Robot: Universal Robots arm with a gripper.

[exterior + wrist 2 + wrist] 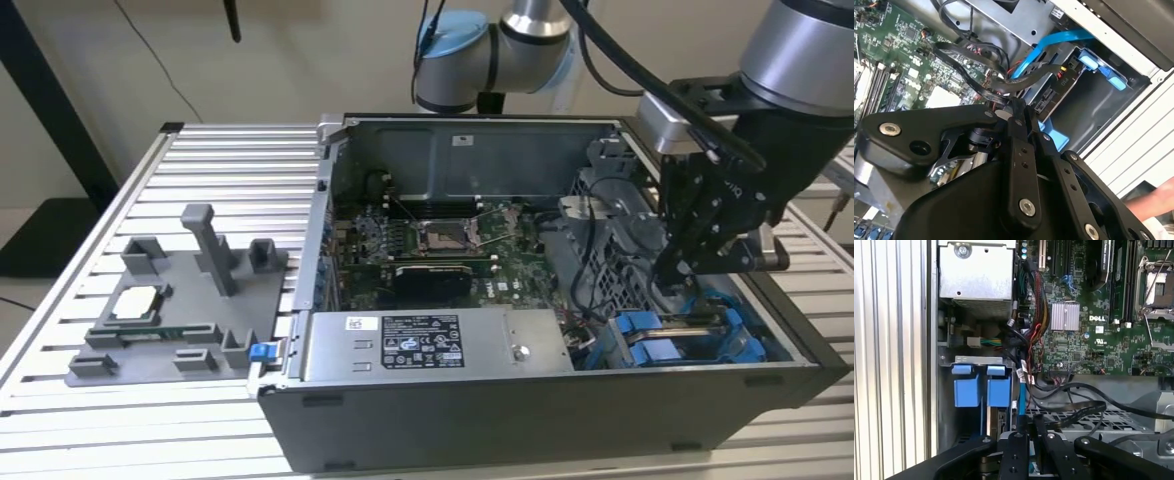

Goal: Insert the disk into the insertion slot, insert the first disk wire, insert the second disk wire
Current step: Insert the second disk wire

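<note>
The disk point(1050, 101) lies in the insertion slot point(1097, 102), with blue carrier plastic point(1059, 141) along its side. A black flat wire point(979, 60) loops over the motherboard and ends in a black plug point(1063, 75) at the disk. A blue wire point(1056, 41) runs down beside it. My gripper point(1020, 107) hangs just above the disk's connector end, its fingers pressed together on the black wire. In the exterior view my gripper point(683, 272) reaches into the case's right side, over the blue rails of the slot point(687, 335). The first wrist view has my gripper point(1032, 432) beside two blue tabs point(983, 387).
The open computer case point(534, 400) stands on a slatted aluminium table point(200, 430). A grey power-supply box point(427, 345) sits at the front, the motherboard point(441, 250) behind it. A grey fixture point(174, 300) with parts stands on the exterior view's left. A hand point(1154, 200) is near the case's outer wall.
</note>
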